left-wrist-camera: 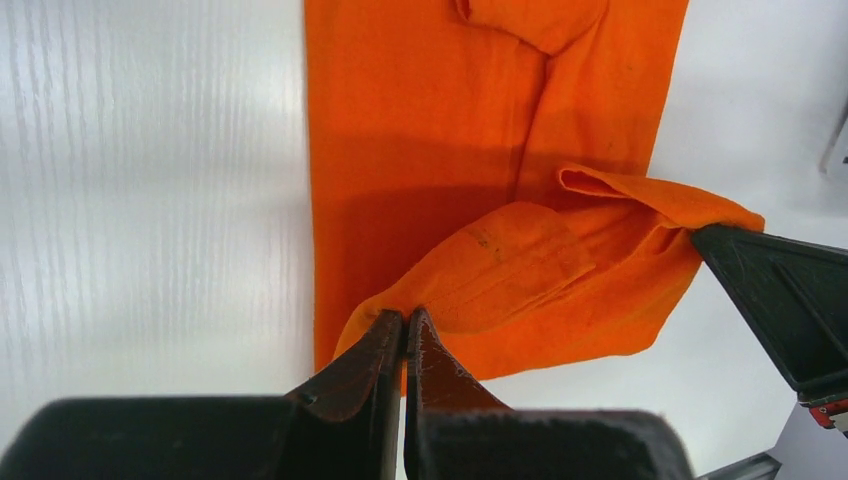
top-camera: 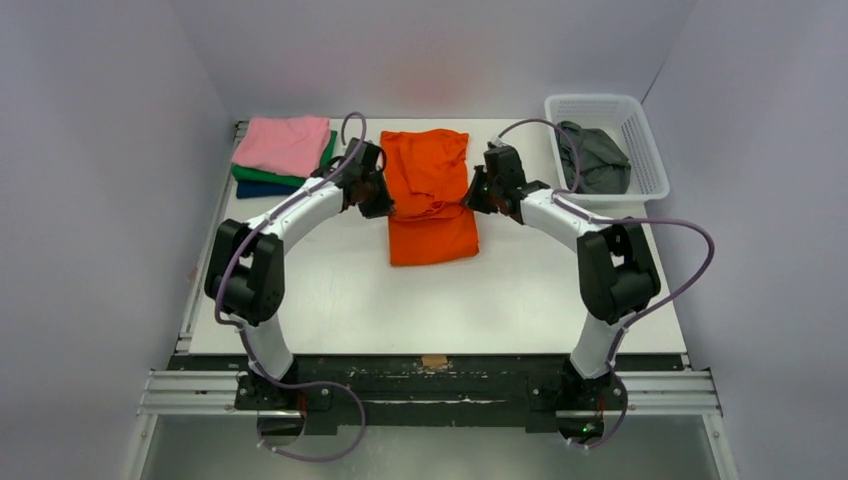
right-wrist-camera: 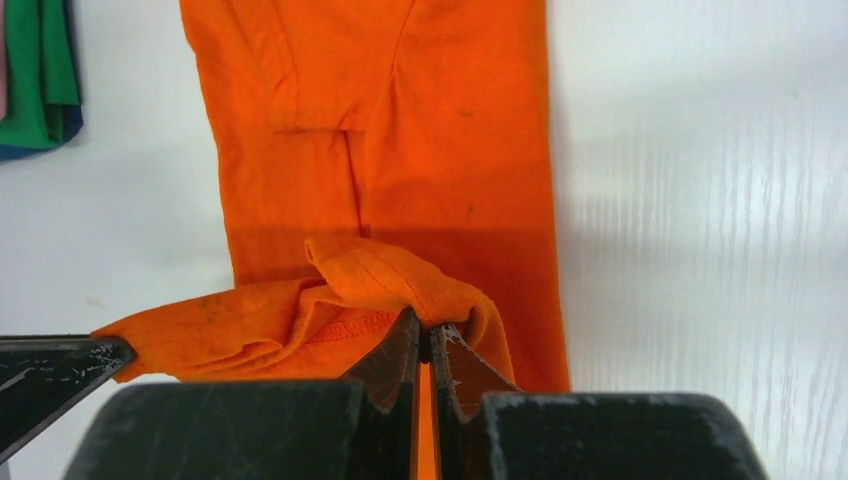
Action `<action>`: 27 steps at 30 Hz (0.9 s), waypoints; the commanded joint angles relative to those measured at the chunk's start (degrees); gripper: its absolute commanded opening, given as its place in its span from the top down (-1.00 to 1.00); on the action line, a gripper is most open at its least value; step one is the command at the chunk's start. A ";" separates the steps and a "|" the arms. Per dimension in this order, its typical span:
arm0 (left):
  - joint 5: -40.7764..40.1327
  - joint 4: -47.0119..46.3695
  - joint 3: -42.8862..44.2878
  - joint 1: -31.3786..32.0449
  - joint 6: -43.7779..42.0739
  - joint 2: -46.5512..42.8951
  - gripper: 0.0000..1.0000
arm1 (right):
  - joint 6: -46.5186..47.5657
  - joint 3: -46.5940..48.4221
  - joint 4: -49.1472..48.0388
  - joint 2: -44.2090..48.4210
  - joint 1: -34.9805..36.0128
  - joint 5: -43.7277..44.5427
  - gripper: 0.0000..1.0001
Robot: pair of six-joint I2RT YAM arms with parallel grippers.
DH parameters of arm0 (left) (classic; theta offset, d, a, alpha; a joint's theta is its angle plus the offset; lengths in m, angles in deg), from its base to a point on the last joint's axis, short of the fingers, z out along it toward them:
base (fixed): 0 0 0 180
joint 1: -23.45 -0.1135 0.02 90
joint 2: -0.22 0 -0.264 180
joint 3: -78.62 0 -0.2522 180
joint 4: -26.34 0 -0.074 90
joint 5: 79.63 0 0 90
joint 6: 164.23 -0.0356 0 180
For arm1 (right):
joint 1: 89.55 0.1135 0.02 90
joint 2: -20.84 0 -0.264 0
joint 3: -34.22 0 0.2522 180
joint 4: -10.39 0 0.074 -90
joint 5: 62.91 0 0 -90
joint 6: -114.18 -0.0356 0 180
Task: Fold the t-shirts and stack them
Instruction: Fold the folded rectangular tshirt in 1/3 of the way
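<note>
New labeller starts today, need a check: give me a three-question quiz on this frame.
1. True or false: the left gripper and the right gripper are both shut on the orange t-shirt.
2. Which colour tops the folded stack? A pink, B navy, C grey.
3. Fill in: the dark grey t-shirt lies in the white ____.
Key: 1 true; 2 A, the pink t-shirt; 3 basket.

Five t-shirts, namely orange (top-camera: 430,200), pink (top-camera: 283,143), green (top-camera: 262,176), navy (top-camera: 262,189), grey (top-camera: 597,160); one basket (top-camera: 648,150); two arms (top-camera: 290,205) (top-camera: 560,215).
</note>
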 commanded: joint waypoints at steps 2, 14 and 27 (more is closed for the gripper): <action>0.01 0.76 6.24 -1.93 -1.61 4.91 1.00 | 3.08 6.32 -5.40 -3.90 -2.02 -3.66 1.00; 0.20 6.51 21.17 -5.50 -3.22 15.50 -0.11 | 4.70 18.66 -5.43 -15.88 -5.99 -8.51 0.19; 5.46 -1.95 -7.58 -3.23 -1.11 -3.22 -0.98 | 7.01 -0.81 -8.07 -1.97 -5.44 -12.04 -0.52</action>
